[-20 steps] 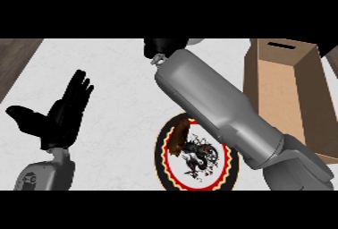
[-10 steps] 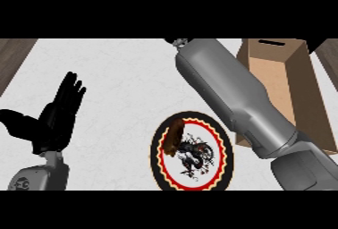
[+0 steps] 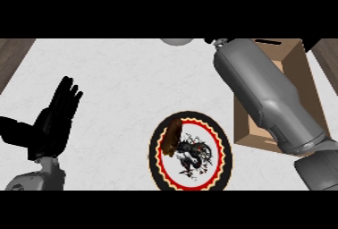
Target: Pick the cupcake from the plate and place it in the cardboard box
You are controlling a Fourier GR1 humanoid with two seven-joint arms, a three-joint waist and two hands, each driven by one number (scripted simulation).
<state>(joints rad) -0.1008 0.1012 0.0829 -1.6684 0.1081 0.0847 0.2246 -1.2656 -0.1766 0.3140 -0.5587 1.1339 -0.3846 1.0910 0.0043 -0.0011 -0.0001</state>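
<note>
We see L hand (image 3: 52,123) resting at left edge, fingers straight & up, holding nothing. R forearm (image 3: 264,89) lies over cardboard box (image 3: 302,87). R hand (image 3: 213,40) cut off at top edge, can't tell its state. Cupcake (image 3: 173,136) sits on plate (image 3: 226,154), upper-left part.

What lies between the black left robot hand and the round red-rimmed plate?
Nothing in the head view: only bare white counter separates the black left robot hand from the round red-rimmed plate.

Cupcake (image 3: 173,136) on plate (image 3: 223,154), cardboard box (image 3: 306,85) right.
</note>
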